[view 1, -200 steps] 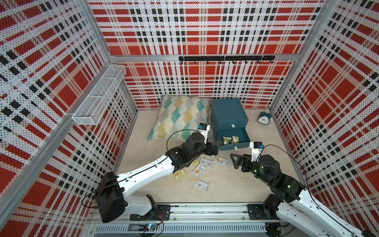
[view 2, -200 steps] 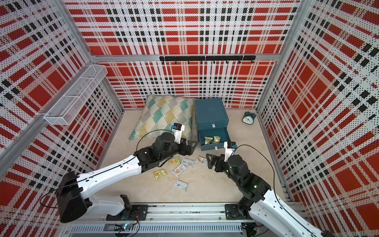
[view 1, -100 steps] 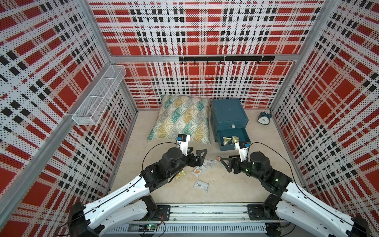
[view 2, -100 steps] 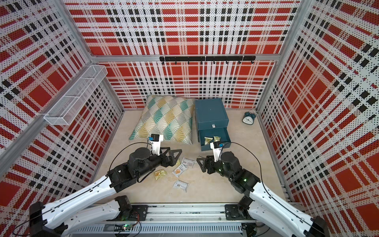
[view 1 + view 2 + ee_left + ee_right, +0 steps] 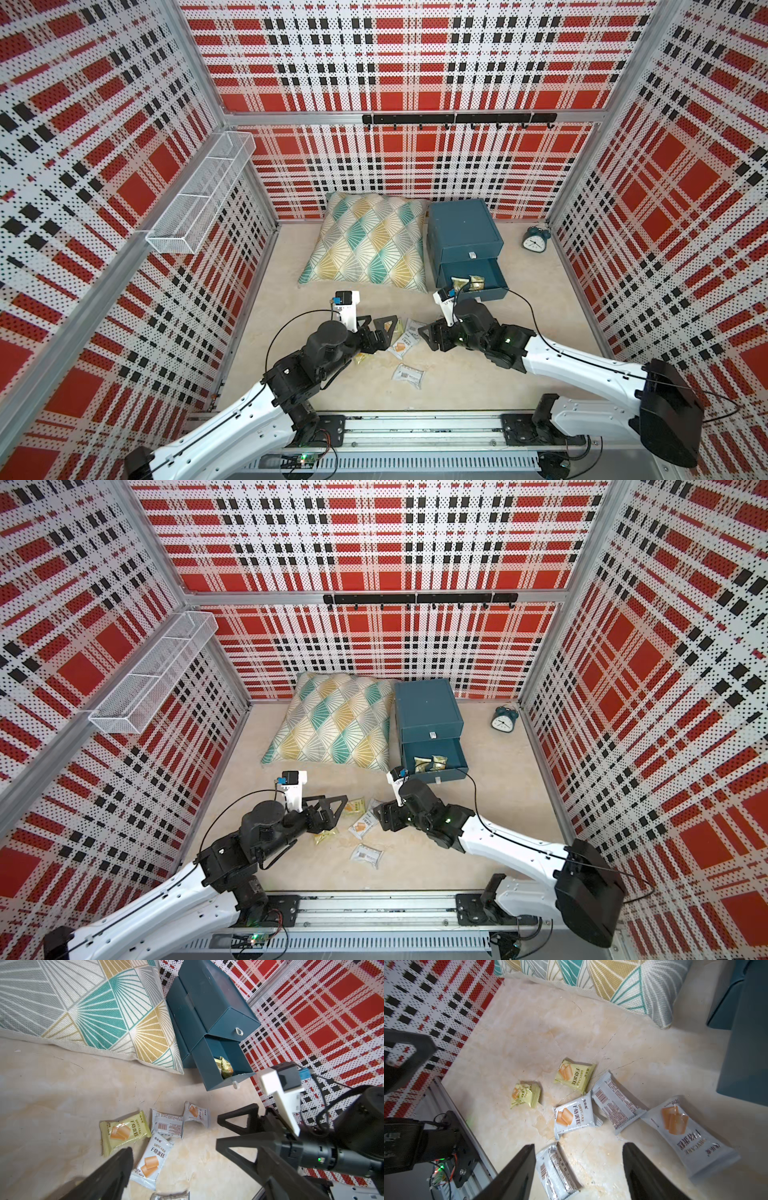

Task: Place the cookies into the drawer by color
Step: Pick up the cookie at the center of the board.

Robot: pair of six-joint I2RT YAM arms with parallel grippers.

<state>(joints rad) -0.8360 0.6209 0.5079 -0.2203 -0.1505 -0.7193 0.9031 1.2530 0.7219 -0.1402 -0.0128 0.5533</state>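
Cookies point(image 5: 574, 1118): six loose packets lie on the worktop point(image 5: 457, 390) between my two tools, nearer than the cushion point(image 5: 370, 241) and the chest of drawers point(image 5: 461, 232). Two are yellow and four are white.
Right tool point(image 5: 579, 1147): my fingers stand apart with nothing gripped. A white barcode-up packet point(image 5: 556, 1172) lies partly in the gap by one finger. A white picture-up packet point(image 5: 685, 1132) lies just outside the other.
Left tool point(image 5: 376, 323): spread wide and empty, at the left edge of the cluster. The flat yellow packet point(image 5: 124, 1132) lies just past my one visible finger point(image 5: 112, 1174). The crumpled yellow packet point(image 5: 326, 836) lies just on the near side of the tool.
Left arm point(image 5: 249, 419): I reach from the near left rail toward the far right, low over the worktop.
Right arm point(image 5: 582, 365): I reach from the near right leftward, forearm low, tool pointing left at the packets.
Chest: it stands far back, just right of the cushion, with its top drawer shut.
Open drawer point(image 5: 488, 294): the one below the top is pulled out toward the near side. Yellow packets point(image 5: 467, 284) lie inside, at least two.
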